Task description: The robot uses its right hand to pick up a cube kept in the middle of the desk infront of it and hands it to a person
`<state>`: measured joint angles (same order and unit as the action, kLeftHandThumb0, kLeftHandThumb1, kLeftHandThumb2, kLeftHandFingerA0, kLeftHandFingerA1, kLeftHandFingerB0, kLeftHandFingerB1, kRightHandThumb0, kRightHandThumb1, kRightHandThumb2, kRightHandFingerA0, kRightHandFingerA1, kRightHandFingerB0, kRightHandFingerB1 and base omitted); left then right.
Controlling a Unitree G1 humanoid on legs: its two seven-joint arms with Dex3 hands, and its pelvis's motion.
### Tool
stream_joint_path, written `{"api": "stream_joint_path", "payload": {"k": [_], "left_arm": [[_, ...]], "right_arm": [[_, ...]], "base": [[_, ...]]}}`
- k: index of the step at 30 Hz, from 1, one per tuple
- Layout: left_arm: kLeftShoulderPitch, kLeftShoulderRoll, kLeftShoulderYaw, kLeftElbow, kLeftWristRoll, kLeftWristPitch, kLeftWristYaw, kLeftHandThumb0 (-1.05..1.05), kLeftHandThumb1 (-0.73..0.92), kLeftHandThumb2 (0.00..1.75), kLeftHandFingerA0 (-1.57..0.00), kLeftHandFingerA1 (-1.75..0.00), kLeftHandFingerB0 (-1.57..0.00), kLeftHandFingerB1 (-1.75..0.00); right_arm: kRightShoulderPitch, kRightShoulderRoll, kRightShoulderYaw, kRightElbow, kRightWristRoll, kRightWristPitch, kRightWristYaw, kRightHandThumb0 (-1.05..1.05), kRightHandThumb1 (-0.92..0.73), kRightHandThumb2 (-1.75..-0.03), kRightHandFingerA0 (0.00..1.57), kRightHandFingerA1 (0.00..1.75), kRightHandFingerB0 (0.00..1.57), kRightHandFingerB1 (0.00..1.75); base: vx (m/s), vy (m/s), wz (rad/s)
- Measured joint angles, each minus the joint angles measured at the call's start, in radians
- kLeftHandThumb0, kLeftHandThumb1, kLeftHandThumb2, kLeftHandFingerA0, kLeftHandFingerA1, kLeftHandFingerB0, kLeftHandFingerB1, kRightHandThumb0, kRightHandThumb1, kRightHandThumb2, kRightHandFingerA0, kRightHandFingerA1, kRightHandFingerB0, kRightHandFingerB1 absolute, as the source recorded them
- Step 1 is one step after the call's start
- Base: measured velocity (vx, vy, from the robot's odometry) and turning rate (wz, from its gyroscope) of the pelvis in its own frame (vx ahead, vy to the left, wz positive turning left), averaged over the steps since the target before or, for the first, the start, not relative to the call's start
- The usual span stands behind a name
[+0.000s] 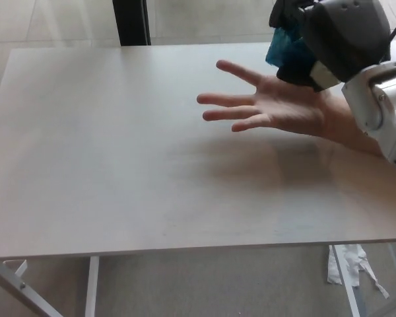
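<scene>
White desk (105,165), bare from its left edge to mid-surface. A person's hand (270,109), palm up, fingers spread, above the desk. Right hand (310,39) at the upper right, fingers clenched around the teal cube (280,47), raised over the palm.

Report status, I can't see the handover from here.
Right hand shut on cube, raised above person's open palm. Left hand not in view. Nothing in the way.

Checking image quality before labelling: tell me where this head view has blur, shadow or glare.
Head view: the teal cube and right hand are slightly motion-smeared; the person's hand throws a soft shadow on the white desk; no harsh glare, lighting even.
</scene>
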<state>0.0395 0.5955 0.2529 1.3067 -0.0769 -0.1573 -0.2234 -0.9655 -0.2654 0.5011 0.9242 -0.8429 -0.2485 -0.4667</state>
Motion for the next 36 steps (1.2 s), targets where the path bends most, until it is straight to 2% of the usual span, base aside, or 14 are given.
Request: {"api": "stream_joint_path", "payload": {"k": [5, 7, 9, 12, 13, 16, 17, 18, 20, 29, 30, 32, 33, 36], "left_arm": [[-0.01, 0.0, 0.001, -0.001, 0.0, -0.007, 0.0, -0.74, 0.79, 0.64, -0.71, -0.58, -0.55, -0.43], [-0.017, 0.0, 0.001, -0.002, -0.001, -0.007, -0.001, -0.74, 0.78, 0.64, -0.72, -0.59, -0.56, -0.44], [-0.019, 0.0, 0.003, -0.002, -0.002, -0.007, -0.002, -0.74, 0.78, 0.64, -0.71, -0.61, -0.58, -0.45], [-0.02, 0.0, 0.006, -0.003, -0.002, -0.007, -0.003, -0.73, 0.78, 0.63, -0.71, -0.61, -0.59, -0.46], [-0.02, 0.0, 0.008, -0.003, -0.003, -0.007, -0.003, -0.74, 0.77, 0.64, -0.71, -0.58, -0.58, -0.45], [-0.019, 0.0, 0.009, -0.004, -0.003, -0.007, -0.004, -0.76, 0.77, 0.63, -0.7, -0.6, -0.58, -0.45], [-0.019, 0.0, 0.009, -0.004, -0.003, -0.007, -0.004, -0.73, 0.78, 0.63, -0.7, -0.6, -0.58, -0.45], [-0.019, 0.0, 0.009, -0.004, -0.003, -0.007, -0.004, -0.74, 0.79, 0.64, -0.7, -0.59, -0.57, -0.45], [-0.019, 0.0, 0.008, -0.005, -0.003, -0.007, -0.004, -0.71, 0.8, 0.64, -0.68, -0.58, -0.55, -0.45], [-0.018, 0.0, 0.008, -0.004, -0.003, -0.007, -0.004, -0.73, 0.78, 0.64, -0.7, -0.59, -0.56, -0.44], [-0.018, 0.0, 0.008, -0.004, -0.003, -0.007, -0.004, -0.71, 0.79, 0.64, -0.69, -0.56, -0.56, -0.44], [-0.018, 0.0, 0.008, -0.004, -0.003, -0.007, -0.004, -0.71, 0.79, 0.64, -0.69, -0.56, -0.56, -0.44], [-0.017, 0.0, 0.008, -0.003, -0.003, -0.007, -0.004, -0.71, 0.79, 0.64, -0.72, -0.56, -0.57, -0.43], [-0.017, 0.0, 0.008, -0.003, -0.003, -0.007, -0.003, -0.73, 0.8, 0.64, -0.72, -0.57, -0.54, -0.42]], "right_arm": [[-0.001, 0.037, 0.034, 0.031, -0.012, 0.02, 0.003, -0.2, -0.65, -0.82, 0.92, 1.75, 0.77, 1.47], [0.002, 0.054, 0.035, 0.033, -0.008, 0.036, 0.039, -0.13, -0.63, -0.78, 1.04, 1.67, 0.79, 1.3], [0.011, 0.063, 0.037, 0.033, -0.007, 0.049, 0.068, -0.17, -0.64, -0.78, 0.87, 1.75, 0.73, 1.51], [0.025, 0.068, 0.041, 0.033, -0.005, 0.062, 0.113, -0.18, -0.65, -0.7, 0.88, 1.67, 0.81, 1.18], [0.031, 0.069, 0.042, 0.033, -0.005, 0.068, 0.129, -0.28, -0.65, -0.59, 0.9, 1.56, 0.84, 0.64], [0.035, 0.069, 0.052, 0.032, -0.008, 0.091, 0.172, -0.41, -0.68, -0.6, 0.79, 1.28, 0.51, 0.39], [0.035, 0.069, 0.057, 0.032, -0.01, 0.099, 0.184, -0.54, -0.71, -0.62, 0.59, 0.91, 0.34, 0.33], [0.035, 0.069, 0.061, 0.032, -0.012, 0.105, 0.194, -0.69, -0.56, -0.9, 0.2, 0.57, 0.15, 0.43], [0.031, 0.069, 0.078, 0.032, -0.018, 0.124, 0.223, -0.95, -0.57, -0.97, 0.0, 0.16, 0.04, 0.21], [0.009, 0.067, 0.108, 0.018, -0.035, 0.193, 0.353, -1.05, -0.58, -1.02, 0.0, 0.23, 0.0, 0.07], [0.009, 0.066, 0.109, 0.013, -0.036, 0.197, 0.364, -1.05, -0.64, -0.62, 0.0, 0.0, 0.0, 0.0], [0.008, 0.062, 0.111, -0.005, -0.037, 0.21, 0.396, -1.05, -0.64, -0.62, 0.0, 0.0, 0.0, 0.0], [0.008, 0.061, 0.111, -0.012, -0.038, 0.215, 0.406, -1.04, -0.57, -1.02, 0.0, 0.2, 0.0, 0.04], [0.008, 0.045, 0.109, -0.061, -0.039, 0.23, 0.454, -1.05, -0.58, -1.04, 0.0, 0.18, 0.0, 0.05]], "base": [[0.0, 0.0, 0.0], [0.0, 0.0, 0.0], [0.0, 0.0, 0.0], [0.0, 0.0, 0.0], [0.0, 0.0, 0.0], [0.0, 0.0, 0.0], [0.0, 0.0, 0.0], [0.0, 0.0, 0.0], [0.0, 0.0, 0.0], [0.0, 0.0, 0.0], [0.0, 0.0, 0.0], [0.0, 0.0, 0.0], [0.0, 0.0, 0.0], [0.0, 0.0, 0.0]]}}
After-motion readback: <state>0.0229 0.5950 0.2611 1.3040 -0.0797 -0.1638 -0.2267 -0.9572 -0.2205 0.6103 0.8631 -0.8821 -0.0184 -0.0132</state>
